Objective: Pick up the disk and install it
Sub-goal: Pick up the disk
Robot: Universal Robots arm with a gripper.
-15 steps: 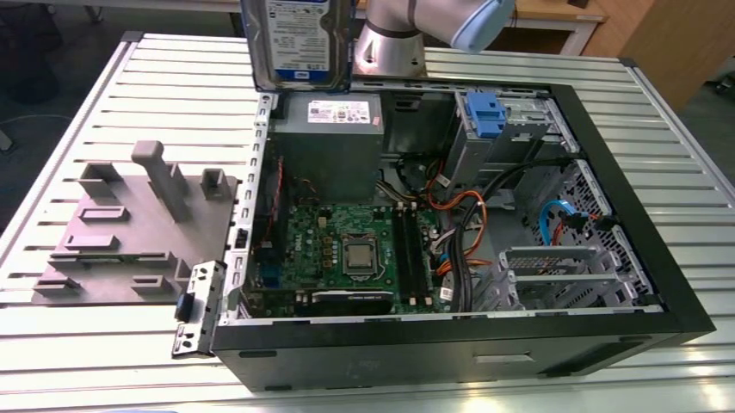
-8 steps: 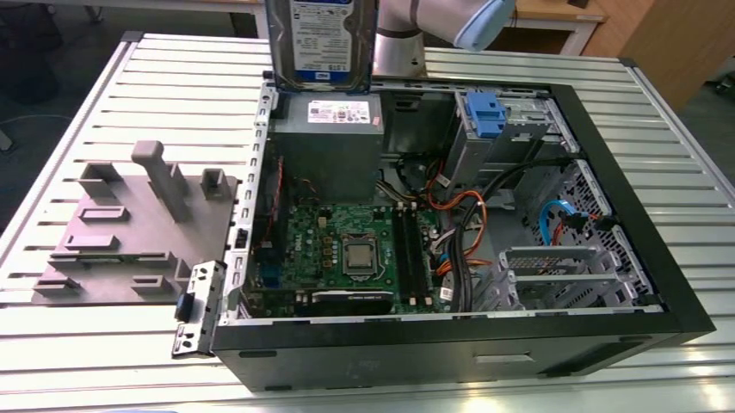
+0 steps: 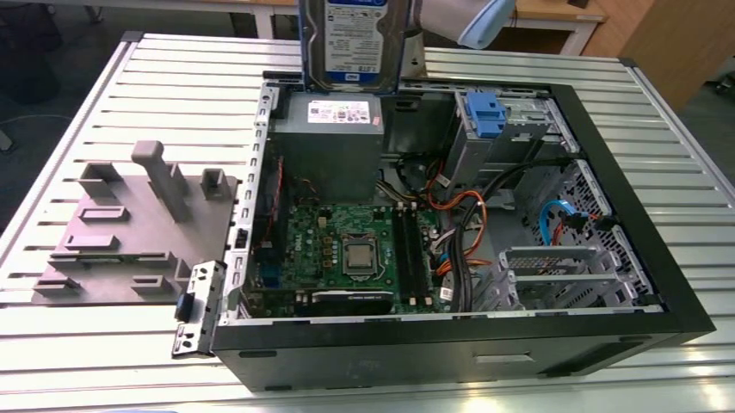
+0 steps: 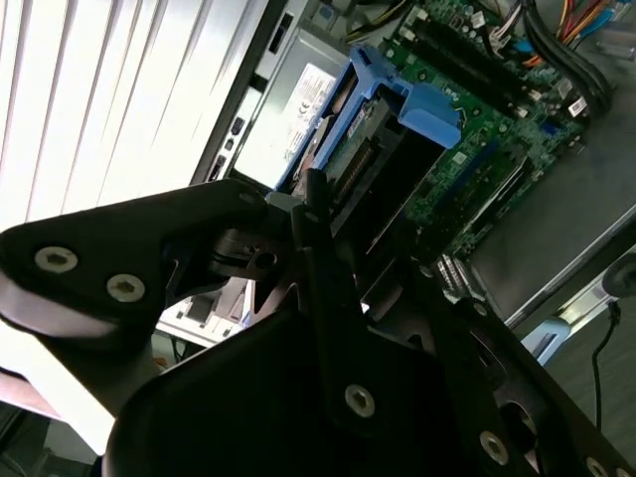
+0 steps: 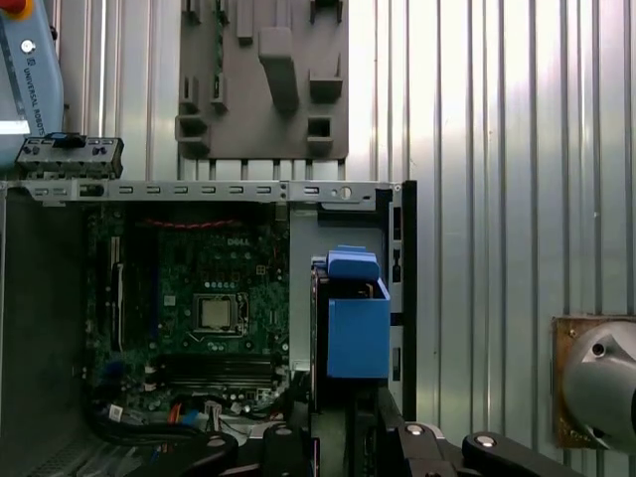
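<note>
We judge the task about half done: the pick-up is finished and the fitting is left. Going from the exterior view's left, one grey moulded tray point(image 3: 115, 249) with upright pegs lies on the slatted metal table point(image 3: 69, 103), and nothing rests in it. Just beside it stands one open computer case point(image 3: 460, 344), lying on its side. The disk point(image 3: 350, 43) hangs upright in the air above the case's far edge, directly over the one grey metal box point(image 3: 333, 146) and clear of it. In the first wrist view the one gripper point(image 5: 348, 432) has its fingers pressed against the disk's two flat sides, pinching it by one end so that the blue frame points away from the arm. Below the grey box we count one green circuit board point(image 3: 344, 249). Further to the exterior view's right, one small blue latch point(image 3: 488, 116) sits in the metal bay. The disk is not yet in any bay, so by our reading it has to be seated before the job counts as complete.
</note>
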